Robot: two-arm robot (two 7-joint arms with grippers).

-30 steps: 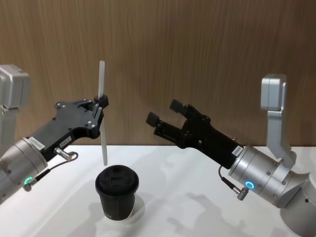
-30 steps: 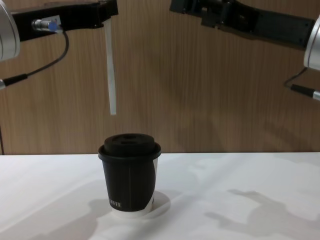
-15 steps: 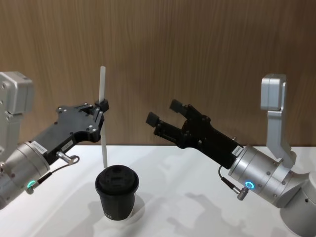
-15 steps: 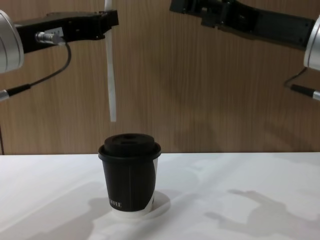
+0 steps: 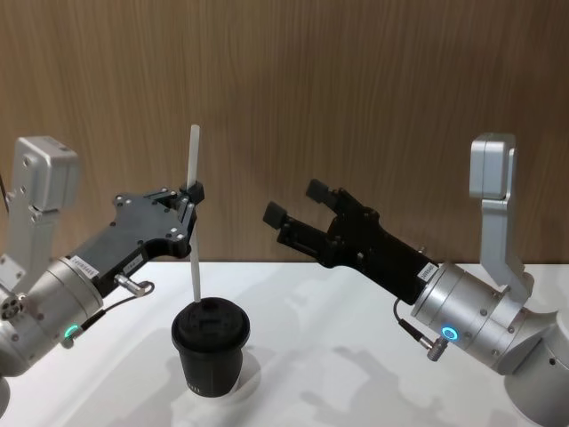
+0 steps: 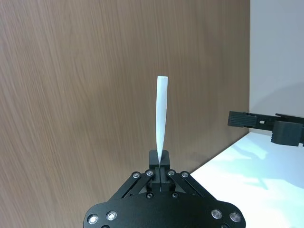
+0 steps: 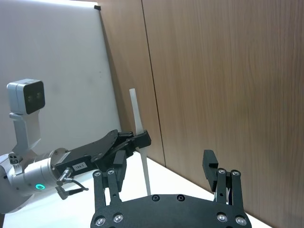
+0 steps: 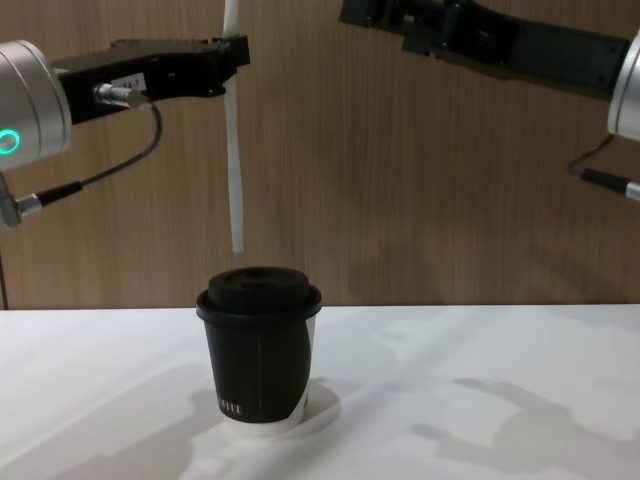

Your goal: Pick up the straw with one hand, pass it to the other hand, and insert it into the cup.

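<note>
- cup (image 5: 211,345) lower left of centre in head view, standing on table (image 5: 356,356), wall (image 5: 356,89) behind
- straw (image 5: 194,213) upright, above cup, lower end just over lid, gap visible in chest view
- left gripper (image 5: 188,197) left of centre, clamped on straw
- right gripper (image 5: 298,203) centre-right, fingers apart, well apart from straw
</note>
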